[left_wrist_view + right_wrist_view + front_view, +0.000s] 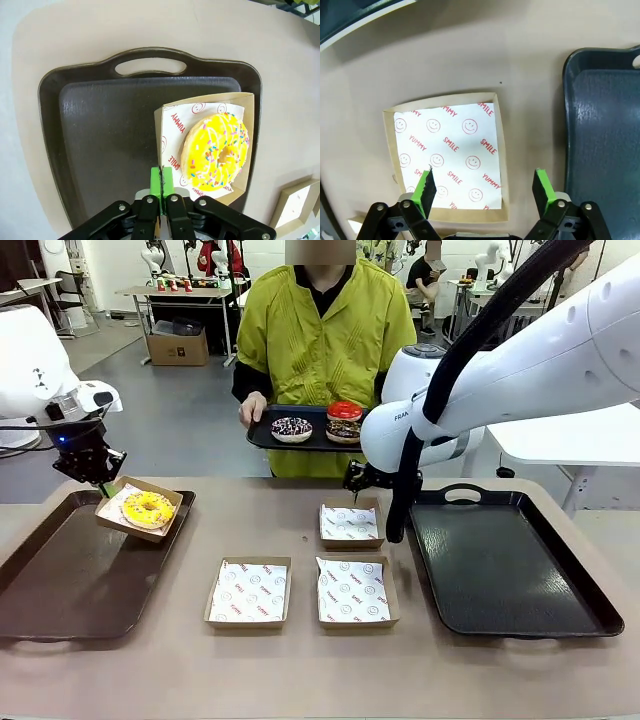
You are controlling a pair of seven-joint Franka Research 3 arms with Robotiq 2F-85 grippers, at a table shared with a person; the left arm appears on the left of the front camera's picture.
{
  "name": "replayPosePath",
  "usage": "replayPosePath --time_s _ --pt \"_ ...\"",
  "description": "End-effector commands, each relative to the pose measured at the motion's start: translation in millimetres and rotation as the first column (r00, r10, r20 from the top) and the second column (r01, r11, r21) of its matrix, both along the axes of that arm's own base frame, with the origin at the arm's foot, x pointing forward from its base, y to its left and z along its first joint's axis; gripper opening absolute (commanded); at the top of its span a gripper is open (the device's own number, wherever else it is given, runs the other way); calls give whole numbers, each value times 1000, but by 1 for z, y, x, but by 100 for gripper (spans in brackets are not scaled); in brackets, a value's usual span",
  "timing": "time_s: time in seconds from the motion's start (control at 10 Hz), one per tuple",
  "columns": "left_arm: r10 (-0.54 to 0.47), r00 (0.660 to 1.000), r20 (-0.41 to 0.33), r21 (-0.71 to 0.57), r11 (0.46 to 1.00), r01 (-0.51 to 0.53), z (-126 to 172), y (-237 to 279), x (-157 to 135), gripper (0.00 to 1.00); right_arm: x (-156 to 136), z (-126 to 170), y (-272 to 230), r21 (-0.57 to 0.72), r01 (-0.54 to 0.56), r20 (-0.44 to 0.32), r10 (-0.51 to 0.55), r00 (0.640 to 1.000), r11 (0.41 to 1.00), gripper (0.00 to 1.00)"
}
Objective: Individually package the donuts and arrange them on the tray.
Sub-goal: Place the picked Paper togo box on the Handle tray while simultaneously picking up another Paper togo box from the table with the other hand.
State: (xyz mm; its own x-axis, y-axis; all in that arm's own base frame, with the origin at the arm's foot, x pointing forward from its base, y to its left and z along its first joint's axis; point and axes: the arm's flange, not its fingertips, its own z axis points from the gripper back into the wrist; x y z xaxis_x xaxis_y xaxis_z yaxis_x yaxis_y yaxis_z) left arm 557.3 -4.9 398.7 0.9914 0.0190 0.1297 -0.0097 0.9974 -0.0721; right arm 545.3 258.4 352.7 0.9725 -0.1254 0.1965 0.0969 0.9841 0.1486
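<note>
The left claw (101,483) is pinched tight on the left side wall of a cardboard box (128,528). It holds the box tilted over the far right corner of the left tray (70,585). The yellow donut (148,508) lies inside on printed paper, toward the side away from the claw. I cannot tell whether the box's low edge touches the tray.

The grip is on one thin side wall only. The cardboard could bend or slip out, and the tilt could let the donut slide over the low wall onto the bench (300,660).

The donut looks whole, with glossy yellow icing, pale drizzle lines and coloured sprinkles.

The right claw (485,187) is spread wide and holds nothing. It hangs over an empty box (350,523) just left of the right tray (500,580).

At the far side a person holds a small tray (262,432) with three more donuts (291,428).
</note>
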Motion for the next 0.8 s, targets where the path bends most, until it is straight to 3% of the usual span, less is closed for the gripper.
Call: replayPosePath --time_s 0.0,0.7 --pt "-28 1000 13 -30 999 28 -3 -1 10 1 -3 -5 -4 35 -27 18 27 999 999 100" --pt "-31 1000 -2 -32 999 31 -11 -5 15 1 -3 -22 -5 -4 -70 -8 69 998 998 100"
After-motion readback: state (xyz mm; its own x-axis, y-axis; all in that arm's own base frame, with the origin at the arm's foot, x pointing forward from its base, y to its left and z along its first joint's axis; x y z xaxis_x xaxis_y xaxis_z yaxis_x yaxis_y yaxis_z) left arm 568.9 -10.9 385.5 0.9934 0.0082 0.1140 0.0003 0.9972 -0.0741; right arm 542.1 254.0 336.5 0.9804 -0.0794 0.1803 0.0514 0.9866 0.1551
